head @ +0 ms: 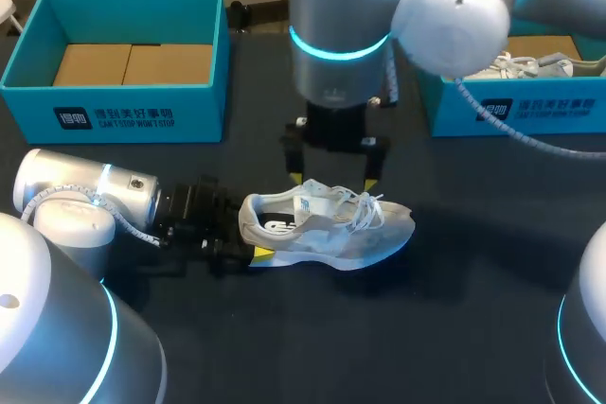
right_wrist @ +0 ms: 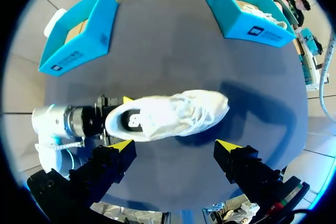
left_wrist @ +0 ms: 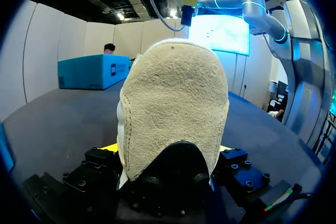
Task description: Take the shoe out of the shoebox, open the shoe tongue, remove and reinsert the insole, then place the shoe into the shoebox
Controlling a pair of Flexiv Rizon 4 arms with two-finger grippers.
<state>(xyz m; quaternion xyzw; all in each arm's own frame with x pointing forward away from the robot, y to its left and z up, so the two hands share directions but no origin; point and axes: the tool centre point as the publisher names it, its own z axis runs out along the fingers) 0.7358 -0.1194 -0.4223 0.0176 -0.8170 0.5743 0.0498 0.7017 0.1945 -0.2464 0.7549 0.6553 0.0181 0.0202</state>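
Observation:
A white and grey shoe (head: 331, 229) stands on its sole on the dark table, toe pointing right. My left gripper (head: 248, 232) is at its heel, and in the left wrist view the suede heel (left_wrist: 173, 103) fills the gap between the fingers, touching both. My left gripper (left_wrist: 167, 150) is shut on the shoe. My right gripper (head: 333, 177) hangs open just above the laces. In the right wrist view the shoe (right_wrist: 168, 116) lies below the wide-spread yellow tips of that gripper (right_wrist: 176, 145), untouched by them.
An open teal shoebox (head: 114, 111) with a brown cardboard floor stands at the back left. A second teal box (head: 511, 111) at the back right holds another white shoe (head: 530, 66). Both boxes (right_wrist: 79, 40) (right_wrist: 247, 19) lie beyond the shoe.

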